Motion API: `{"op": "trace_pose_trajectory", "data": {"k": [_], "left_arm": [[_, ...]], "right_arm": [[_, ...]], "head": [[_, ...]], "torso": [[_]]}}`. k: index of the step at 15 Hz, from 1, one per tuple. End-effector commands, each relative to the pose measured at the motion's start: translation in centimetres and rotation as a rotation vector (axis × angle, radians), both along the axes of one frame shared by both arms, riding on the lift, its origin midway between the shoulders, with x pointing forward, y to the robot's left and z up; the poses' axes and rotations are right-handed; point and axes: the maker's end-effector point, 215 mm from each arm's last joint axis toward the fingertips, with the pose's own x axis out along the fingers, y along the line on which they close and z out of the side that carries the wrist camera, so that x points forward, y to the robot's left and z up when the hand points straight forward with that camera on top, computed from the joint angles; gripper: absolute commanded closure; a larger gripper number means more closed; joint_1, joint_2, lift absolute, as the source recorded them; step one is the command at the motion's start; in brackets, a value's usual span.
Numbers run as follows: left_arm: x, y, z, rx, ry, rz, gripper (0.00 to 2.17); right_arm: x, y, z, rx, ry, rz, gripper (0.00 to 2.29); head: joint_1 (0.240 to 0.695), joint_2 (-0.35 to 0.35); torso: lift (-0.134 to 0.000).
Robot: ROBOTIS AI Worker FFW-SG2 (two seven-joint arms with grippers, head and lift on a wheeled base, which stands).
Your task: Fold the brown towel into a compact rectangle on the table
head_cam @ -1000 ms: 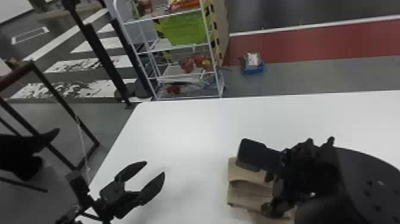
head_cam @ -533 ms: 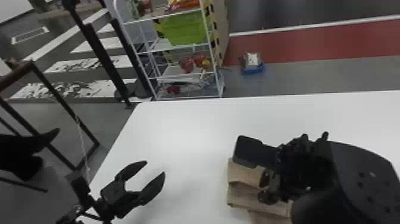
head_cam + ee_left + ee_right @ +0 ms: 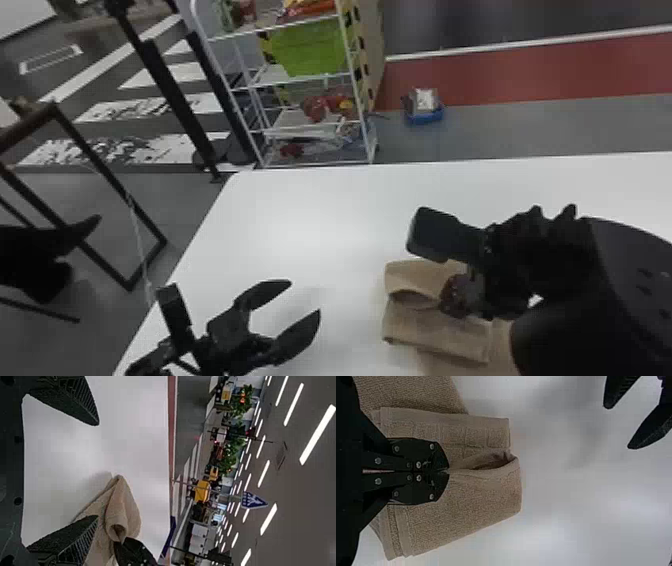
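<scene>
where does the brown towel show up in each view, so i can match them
head view: the brown towel lies right of centre, toward the bottom edge
left wrist view: towel partly behind one finger of the left hand
right wrist view: towel around and beneath the tips of the right hand
shared landmark: the white table

R jaws (image 3: 452, 296) at brn towel (image 3: 434, 327) — L jaws (image 3: 304, 297) spread.
</scene>
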Motion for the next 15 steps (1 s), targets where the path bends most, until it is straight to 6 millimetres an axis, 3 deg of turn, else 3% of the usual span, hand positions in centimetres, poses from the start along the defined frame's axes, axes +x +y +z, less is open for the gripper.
{"op": "trace_pose_trajectory", "data": {"k": [1, 4, 6, 11, 15], "left_arm": [[-0.1, -2.1, -1.1, 0.039, 0.027, -0.042, 0.05], [-0.3, -4.7, -2.7, 0.062, 0.069, -0.080, 0.04], [-0.8, -5.7, -2.6, 0.058, 0.075, -0.110, 0.04], [-3.6, -10.6, -3.3, 0.024, 0.145, -0.285, 0.05], [-4.0, -14.1, -3.7, 0.025, 0.156, -0.360, 0.05]], "right_arm": [[-0.2, -0.3, 0.6, 0.013, -0.006, 0.001, 1.35], [-0.2, -0.9, 1.0, 0.028, -0.009, -0.006, 1.35], [0.3, -1.3, 1.3, 0.032, -0.015, -0.017, 1.35], [0.9, -1.9, 1.6, 0.042, -0.014, -0.036, 1.35], [0.2, -1.8, 1.7, 0.052, -0.013, -0.028, 1.35]], "head": [[0.695, 0.350], [0.695, 0.350], [0.695, 0.350], [0.695, 0.347], [0.695, 0.298]], "torso": [[-0.123], [-0.123], [-0.123], [-0.123], [-0.123]]}}
